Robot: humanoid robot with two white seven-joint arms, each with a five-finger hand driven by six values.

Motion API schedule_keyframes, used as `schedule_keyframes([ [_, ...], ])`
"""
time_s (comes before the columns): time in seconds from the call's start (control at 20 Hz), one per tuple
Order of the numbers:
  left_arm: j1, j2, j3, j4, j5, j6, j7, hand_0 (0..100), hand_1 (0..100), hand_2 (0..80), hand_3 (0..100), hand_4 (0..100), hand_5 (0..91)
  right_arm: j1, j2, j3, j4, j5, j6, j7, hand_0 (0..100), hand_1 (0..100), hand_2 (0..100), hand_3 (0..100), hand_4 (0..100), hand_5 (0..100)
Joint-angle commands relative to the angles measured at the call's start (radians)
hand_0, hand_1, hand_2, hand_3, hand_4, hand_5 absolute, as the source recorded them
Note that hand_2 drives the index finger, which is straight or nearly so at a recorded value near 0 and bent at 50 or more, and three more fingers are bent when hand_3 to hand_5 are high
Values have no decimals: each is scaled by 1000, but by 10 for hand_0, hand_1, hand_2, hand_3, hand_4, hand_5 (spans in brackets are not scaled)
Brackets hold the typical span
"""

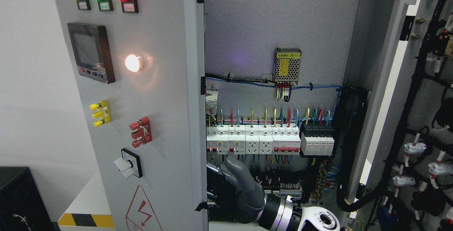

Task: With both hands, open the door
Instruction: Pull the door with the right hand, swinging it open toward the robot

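The cabinet's left door point(159, 100) is grey and carries three lit lamps, a small screen, a white lamp and switches. It stands partly open, its free edge near the picture's middle. My right hand point(226, 185), grey and black on a white wrist, comes in from the bottom right. It sits just inside the cabinet against that door's free edge, low down, partly hidden behind the edge. The right door point(424, 117) is swung wide open at the far right and shows its black cable looms. My left arm is out of view.
Inside the cabinet, a row of breakers and sockets point(269, 139) runs above my hand, with a small power supply point(287, 64) higher on the back panel. A thick black cable bundle point(348, 146) hangs at the right. A black box point(17, 195) and a striped ledge point(85, 219) lie lower left.
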Motion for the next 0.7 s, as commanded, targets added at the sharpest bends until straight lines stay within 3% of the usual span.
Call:
schedule_keyframes([
  [0.0,-2,0,-32,0,2,0,0,0,0,0,0,0,0,22,2,103,-54,-1,1,-1,0,0,0,0,0,0],
  [0.3,-2,0,-31,0,0,0,0,0,0,0,0,0,0,29,2,128,-91,-99,38,1,0,0,0,0,0,0],
  [0.65,-2,0,-31,0,0,0,0,0,0,0,0,0,0,28,4,167,-108,-102,50,-1,0,0,0,0,0,0],
])
